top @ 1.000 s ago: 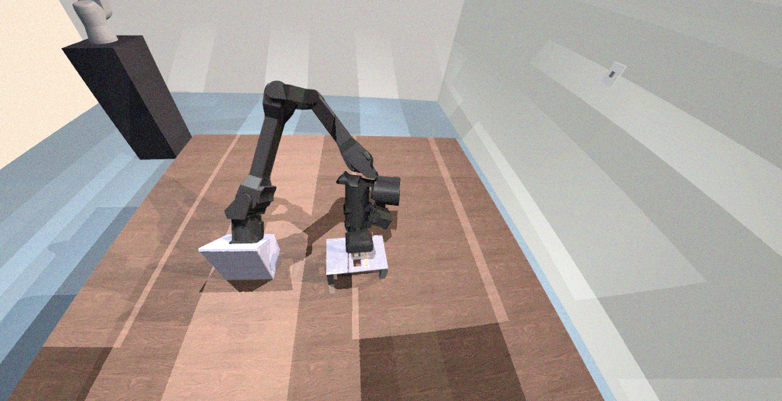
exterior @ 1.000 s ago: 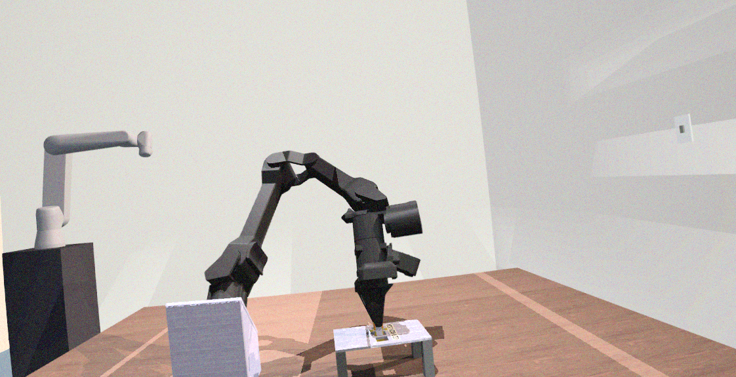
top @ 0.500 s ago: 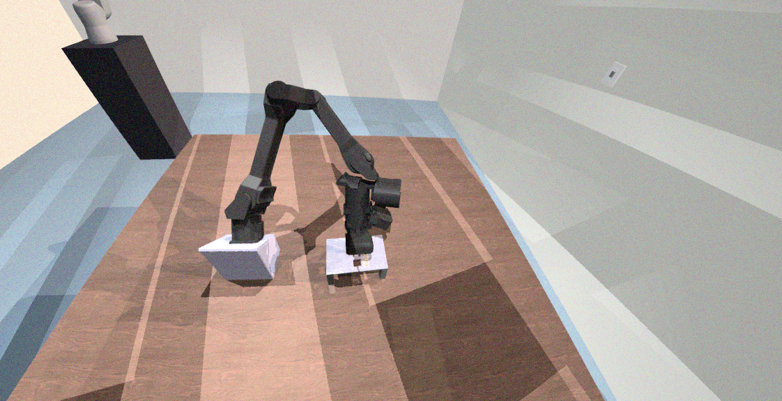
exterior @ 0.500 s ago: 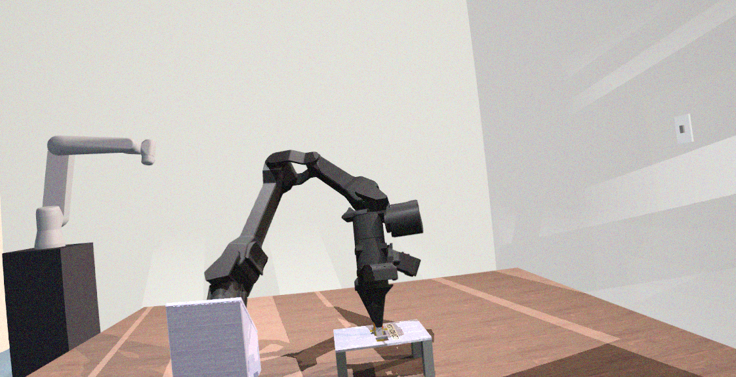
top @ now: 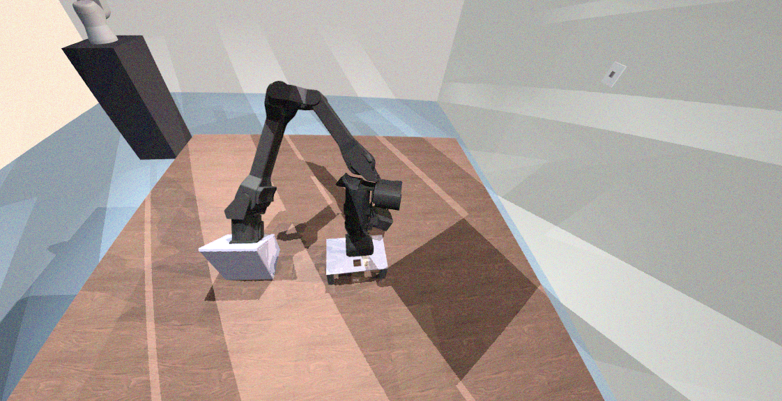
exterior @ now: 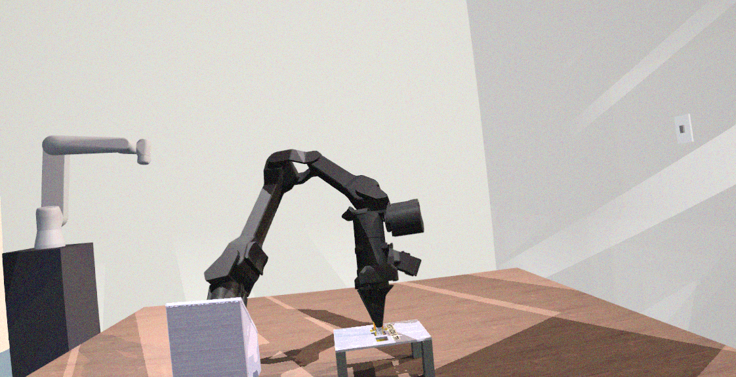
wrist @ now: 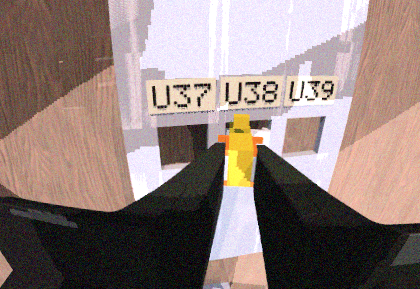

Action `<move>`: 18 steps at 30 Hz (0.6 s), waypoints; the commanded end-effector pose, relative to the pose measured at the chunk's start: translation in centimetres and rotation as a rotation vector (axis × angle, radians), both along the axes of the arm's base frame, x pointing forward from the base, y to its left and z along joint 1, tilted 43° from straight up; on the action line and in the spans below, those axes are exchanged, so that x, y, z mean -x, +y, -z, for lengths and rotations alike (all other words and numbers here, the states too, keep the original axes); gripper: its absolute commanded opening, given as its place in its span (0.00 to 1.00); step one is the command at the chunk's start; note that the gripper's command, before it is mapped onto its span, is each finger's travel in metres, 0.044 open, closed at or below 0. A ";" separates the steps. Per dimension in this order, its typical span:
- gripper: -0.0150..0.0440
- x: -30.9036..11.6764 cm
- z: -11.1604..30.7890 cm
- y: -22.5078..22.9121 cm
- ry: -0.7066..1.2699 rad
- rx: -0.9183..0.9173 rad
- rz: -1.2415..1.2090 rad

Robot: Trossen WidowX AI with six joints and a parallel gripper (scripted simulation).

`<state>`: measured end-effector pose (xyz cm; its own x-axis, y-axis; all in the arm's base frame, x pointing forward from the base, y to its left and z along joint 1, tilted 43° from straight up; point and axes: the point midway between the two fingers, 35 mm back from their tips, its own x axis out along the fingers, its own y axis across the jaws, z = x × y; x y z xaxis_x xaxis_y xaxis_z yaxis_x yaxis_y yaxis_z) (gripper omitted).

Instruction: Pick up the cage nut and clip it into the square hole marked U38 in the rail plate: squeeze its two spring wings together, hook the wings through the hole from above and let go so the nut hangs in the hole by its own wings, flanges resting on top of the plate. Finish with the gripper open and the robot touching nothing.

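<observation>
The gripper (exterior: 380, 326) (wrist: 239, 154) was clamped on the cage nut (exterior: 374, 329) (wrist: 240, 160), probably light, its springy wings best pinched evenly.

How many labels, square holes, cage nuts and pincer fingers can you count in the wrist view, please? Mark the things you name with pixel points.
Cream rectangular labels with black lettering (wrist: 182, 96) (exterior: 393, 331): 3
Square holes in the white rail plate (wrist: 182, 145) (exterior: 381, 338) (top: 356, 262), one partly hidden: 3
Yellow-and-orange cage nut (wrist: 240, 165) (exterior: 378, 331): 1
Black tapered pincer fingers (exterior: 380, 309): 2
Total: 9
</observation>
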<state>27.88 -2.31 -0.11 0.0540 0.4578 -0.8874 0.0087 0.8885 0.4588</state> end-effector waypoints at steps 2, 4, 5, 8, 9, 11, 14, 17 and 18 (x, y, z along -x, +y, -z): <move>0.31 -0.2 -0.1 -0.2 -0.006 -0.012 0.000; 0.31 -0.2 -0.1 -0.2 -0.007 -0.019 -0.001; 0.31 -0.2 -0.1 -0.2 -0.007 -0.019 -0.001; 0.31 -0.2 0.0 -0.2 -0.007 -0.025 -0.001; 0.31 -0.2 0.0 -0.2 -0.007 -0.027 -0.001; 0.31 -0.2 0.0 -0.3 -0.007 -0.034 -0.002; 0.31 -0.2 0.0 -0.3 -0.007 -0.039 -0.002; 0.31 -0.2 0.0 -0.3 -0.007 -0.042 -0.002; 0.31 -0.2 0.0 -0.3 -0.007 -0.044 -0.002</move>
